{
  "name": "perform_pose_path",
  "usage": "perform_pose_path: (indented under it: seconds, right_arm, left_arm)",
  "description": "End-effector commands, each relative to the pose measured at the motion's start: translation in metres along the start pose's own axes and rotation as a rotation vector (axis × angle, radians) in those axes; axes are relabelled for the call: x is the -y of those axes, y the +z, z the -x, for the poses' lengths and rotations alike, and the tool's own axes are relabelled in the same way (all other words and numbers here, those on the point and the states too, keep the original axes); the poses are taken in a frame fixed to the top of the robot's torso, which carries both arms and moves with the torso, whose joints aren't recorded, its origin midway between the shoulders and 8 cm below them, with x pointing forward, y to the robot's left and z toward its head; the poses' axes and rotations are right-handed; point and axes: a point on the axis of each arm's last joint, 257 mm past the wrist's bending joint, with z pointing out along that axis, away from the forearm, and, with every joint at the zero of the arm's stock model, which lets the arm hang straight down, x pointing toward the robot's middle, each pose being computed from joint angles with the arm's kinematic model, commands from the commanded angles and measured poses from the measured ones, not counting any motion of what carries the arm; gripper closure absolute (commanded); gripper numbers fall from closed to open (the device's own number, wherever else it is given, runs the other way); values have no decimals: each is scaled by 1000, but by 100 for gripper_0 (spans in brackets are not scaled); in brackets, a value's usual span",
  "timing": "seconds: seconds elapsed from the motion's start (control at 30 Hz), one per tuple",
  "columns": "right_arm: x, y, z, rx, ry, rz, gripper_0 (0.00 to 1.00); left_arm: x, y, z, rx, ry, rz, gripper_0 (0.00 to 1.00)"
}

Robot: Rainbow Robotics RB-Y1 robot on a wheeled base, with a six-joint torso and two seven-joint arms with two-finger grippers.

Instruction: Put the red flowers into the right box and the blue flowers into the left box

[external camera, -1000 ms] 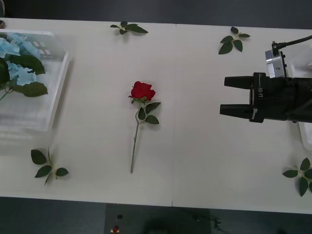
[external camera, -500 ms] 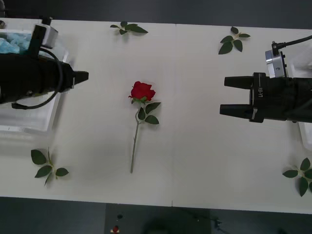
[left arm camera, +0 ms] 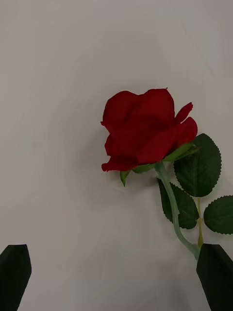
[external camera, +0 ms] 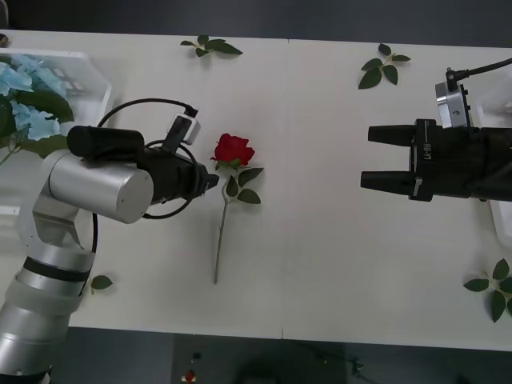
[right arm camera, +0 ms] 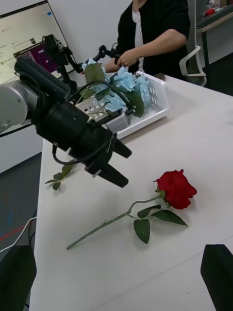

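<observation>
One red rose (external camera: 234,150) lies in the middle of the table (external camera: 336,264), bloom toward the far edge and stem toward the near edge, not yet gripped. The blue flowers (external camera: 24,100) already sit in the left box (external camera: 94,90) at the table's far left corner. The rose must go to the right box (external camera: 502,220) at the right edge. The left end effector (external camera: 210,182) hovers just beside the stem, fingers apart. The right end effector (external camera: 376,157) waits near the right edge, also apart.
</observation>
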Motion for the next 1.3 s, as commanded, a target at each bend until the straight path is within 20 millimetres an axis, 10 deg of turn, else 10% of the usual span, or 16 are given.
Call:
perform_pose_path:
  seconds: [0.03, 0.53, 0.67, 0.97, 1.3]
  right_arm:
    - [-3, -3, 10, -11, -39, 5, 0]
    - [-3, -3, 10, -11, -39, 5, 0]
    - [-3, -3, 10, -11, -39, 5, 0]
    - [-3, -3, 10, -11, -39, 5, 0]
    - [-3, -3, 10, -11, -39, 5, 0]
  left_arm:
    - [9, 15, -1, 21, -1, 24, 0]
    - [57, 71, 6, 49, 39, 22, 0]
    - [59, 75, 5, 44, 41, 24, 100]
    - [56, 67, 23, 92, 16, 24, 100]
    - [42, 11, 68, 252, -125, -54, 100]
